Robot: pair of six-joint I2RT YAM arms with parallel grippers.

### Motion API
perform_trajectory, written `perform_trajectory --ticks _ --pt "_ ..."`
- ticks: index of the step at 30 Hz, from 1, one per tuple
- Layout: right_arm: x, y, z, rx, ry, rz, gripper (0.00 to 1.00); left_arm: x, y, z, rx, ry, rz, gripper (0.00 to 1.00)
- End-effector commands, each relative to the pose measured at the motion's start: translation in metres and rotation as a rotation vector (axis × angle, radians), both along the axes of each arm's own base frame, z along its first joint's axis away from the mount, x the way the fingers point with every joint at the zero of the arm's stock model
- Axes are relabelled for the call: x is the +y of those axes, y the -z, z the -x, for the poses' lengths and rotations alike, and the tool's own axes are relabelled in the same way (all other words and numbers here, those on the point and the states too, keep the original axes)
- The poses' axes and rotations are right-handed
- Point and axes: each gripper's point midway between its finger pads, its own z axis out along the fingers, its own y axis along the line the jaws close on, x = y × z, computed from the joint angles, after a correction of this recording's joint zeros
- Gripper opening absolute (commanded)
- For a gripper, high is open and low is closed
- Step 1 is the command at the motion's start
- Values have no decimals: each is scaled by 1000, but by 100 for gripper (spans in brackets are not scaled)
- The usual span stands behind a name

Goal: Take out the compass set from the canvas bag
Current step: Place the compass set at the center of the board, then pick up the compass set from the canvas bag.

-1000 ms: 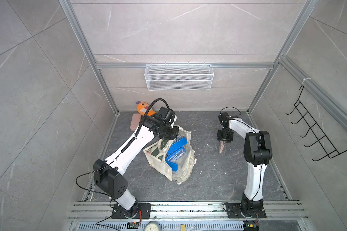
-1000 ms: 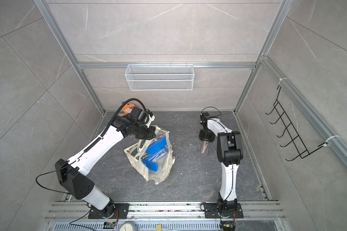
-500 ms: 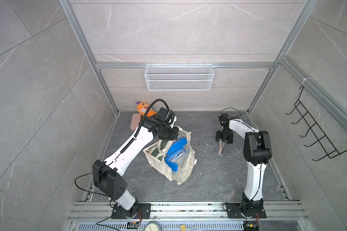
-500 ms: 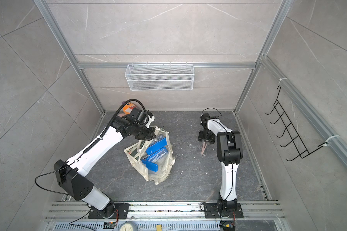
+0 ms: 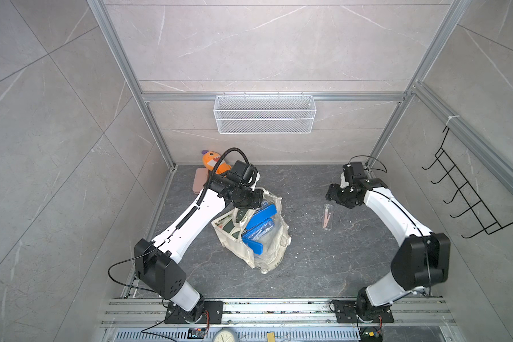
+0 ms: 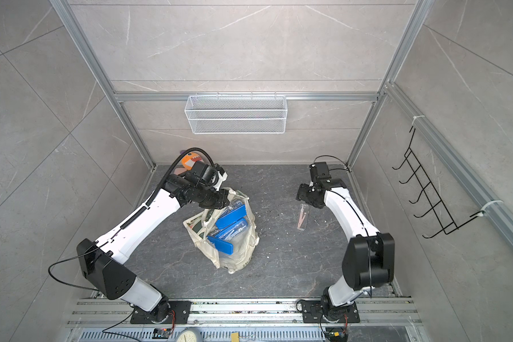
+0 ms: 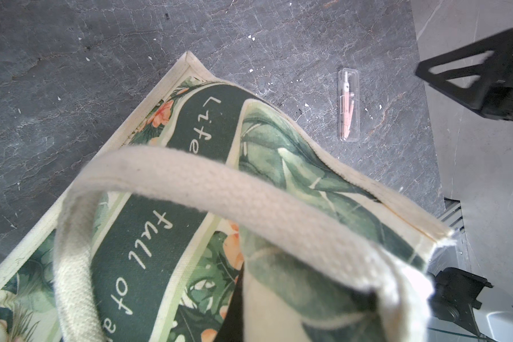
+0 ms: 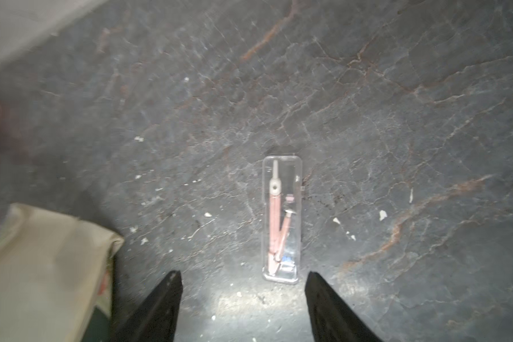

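The compass set [image 8: 282, 220], a pink compass in a clear plastic case, lies flat on the dark floor [image 5: 327, 217] [image 6: 302, 217] [image 7: 349, 105], outside the bag. My right gripper [image 8: 243, 275] hovers open high above the floor by the case's far end, touching nothing [image 5: 332, 194] [image 6: 301, 192]. The canvas bag [image 5: 234, 241] [image 6: 206, 242] stands mid-floor with its mouth up. My left gripper [image 5: 253, 201] [image 6: 219, 201] is shut on the bag's top edge by a handle, holding it up. The bag's green print [image 7: 190, 142] fills the left wrist view and hides the jaws.
Blue cases [image 5: 261, 217] stick up inside the bag. An orange plush toy [image 5: 212, 160] and a flat pink case [image 5: 200, 180] lie in the back left corner. A wire basket [image 5: 264, 114] hangs on the back wall and a black hook rack [image 5: 468, 198] on the right wall.
My right gripper has opened wider and risen well above the compass set, which stays on the floor. The left arm and the bag have not visibly moved.
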Motion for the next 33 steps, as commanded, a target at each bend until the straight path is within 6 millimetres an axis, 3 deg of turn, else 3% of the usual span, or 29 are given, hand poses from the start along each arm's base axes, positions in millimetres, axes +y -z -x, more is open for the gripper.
perform_trajectory --ticks 1,6,11,21,24,26,30,33 --pt "32 -29 8 -100 -46 -188 68 0 -17 5 -21 -6 50 0" --pt "77 -44 43 -62 -119 -325 57 1 -14 4 -16 -11 38 0" --pt "136 -57 86 -85 -203 -387 53 2 -12 4 -12 -17 31 0" --pt "235 -88 173 -122 -406 -347 48 3 -13 3 -12 -19 25 0" --pt "266 -76 199 -95 -491 -293 48 3 -14 3 -12 -20 26 0" --pt "281 -56 209 -61 -523 -259 46 3 -14 4 -13 -21 26 0" --pt "289 -14 207 -6 -509 -186 44 4 -14 4 -13 -20 27 0" --pt "292 -3 202 -8 -514 -160 48 3 -15 5 -15 -20 30 0"
